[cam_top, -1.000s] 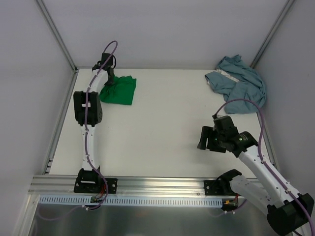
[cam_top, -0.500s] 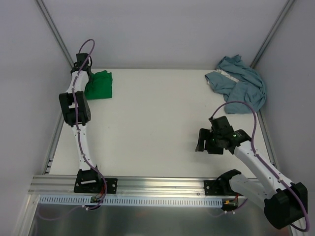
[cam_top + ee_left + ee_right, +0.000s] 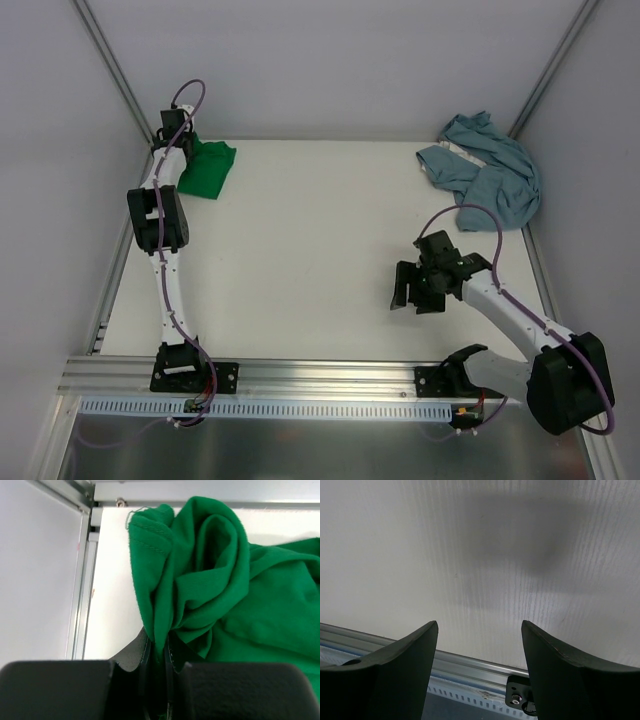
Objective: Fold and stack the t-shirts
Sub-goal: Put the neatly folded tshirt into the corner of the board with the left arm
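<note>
The left gripper [image 3: 159, 652] is at the far left corner of the white table [image 3: 320, 230], its jaws pressed together on a fold of the bright green t-shirt [image 3: 210, 168]. In the left wrist view the pinched cloth rises from between the two dark fingers in a bunched ridge, and the rest of the shirt spreads away to the right in loose, rumpled folds over the tabletop, its stitched hem lying close to the metal frame [image 3: 200, 490] at the table's back edge. The dusty blue-grey t-shirt [image 3: 485, 172] lies crumpled in a heap at the far right corner, paler trim showing along one edge, well apart from both arms. The right gripper [image 3: 408, 290] hovers over bare table on the near right side, between the blue-grey shirt and the arm bases, with its jaws standing wide apart and nothing between them. Its wrist view shows only the white surface and the aluminium rail [image 3: 470, 661] at the near edge.
</note>
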Tool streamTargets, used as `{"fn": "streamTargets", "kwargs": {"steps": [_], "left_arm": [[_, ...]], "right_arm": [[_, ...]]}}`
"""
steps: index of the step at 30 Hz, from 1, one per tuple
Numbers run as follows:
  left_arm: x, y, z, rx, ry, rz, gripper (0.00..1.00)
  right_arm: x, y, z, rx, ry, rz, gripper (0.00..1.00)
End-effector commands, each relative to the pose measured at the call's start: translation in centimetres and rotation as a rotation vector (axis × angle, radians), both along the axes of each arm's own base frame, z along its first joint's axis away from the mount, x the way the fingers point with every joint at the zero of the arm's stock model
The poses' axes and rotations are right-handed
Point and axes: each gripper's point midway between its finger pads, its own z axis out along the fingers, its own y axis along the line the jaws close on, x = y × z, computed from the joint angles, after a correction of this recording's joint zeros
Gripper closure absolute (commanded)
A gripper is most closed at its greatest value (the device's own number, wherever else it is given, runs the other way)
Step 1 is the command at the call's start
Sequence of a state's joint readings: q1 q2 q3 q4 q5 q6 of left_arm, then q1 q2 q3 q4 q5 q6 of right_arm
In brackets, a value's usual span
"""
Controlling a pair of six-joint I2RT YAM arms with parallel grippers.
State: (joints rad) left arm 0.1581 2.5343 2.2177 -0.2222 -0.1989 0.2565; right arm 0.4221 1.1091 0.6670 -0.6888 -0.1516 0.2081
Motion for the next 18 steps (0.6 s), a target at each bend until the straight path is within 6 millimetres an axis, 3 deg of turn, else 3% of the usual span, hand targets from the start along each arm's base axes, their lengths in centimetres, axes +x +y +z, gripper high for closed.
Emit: {"fn": "streamTargets", "kwargs": {"steps": [1,10,18], "left_arm": [[2.5,0.1,2.7,0.04,-0.111,-0.048,1.0],[3.2,1.8,4.2,0.095,-0.176,0.002,1.0],[2.2,3.3,3.4,0.124,-0.148,0.091,1.0]], "right_arm": [[1.0,0.7,0.5,0.033,-0.025,0.013,0.28],[1.0,0.7,0.2,0.024,-0.005,0.01,0.28],[1.4,0.9,0.1,0.028,-0.001,0.015,0.28]]}}
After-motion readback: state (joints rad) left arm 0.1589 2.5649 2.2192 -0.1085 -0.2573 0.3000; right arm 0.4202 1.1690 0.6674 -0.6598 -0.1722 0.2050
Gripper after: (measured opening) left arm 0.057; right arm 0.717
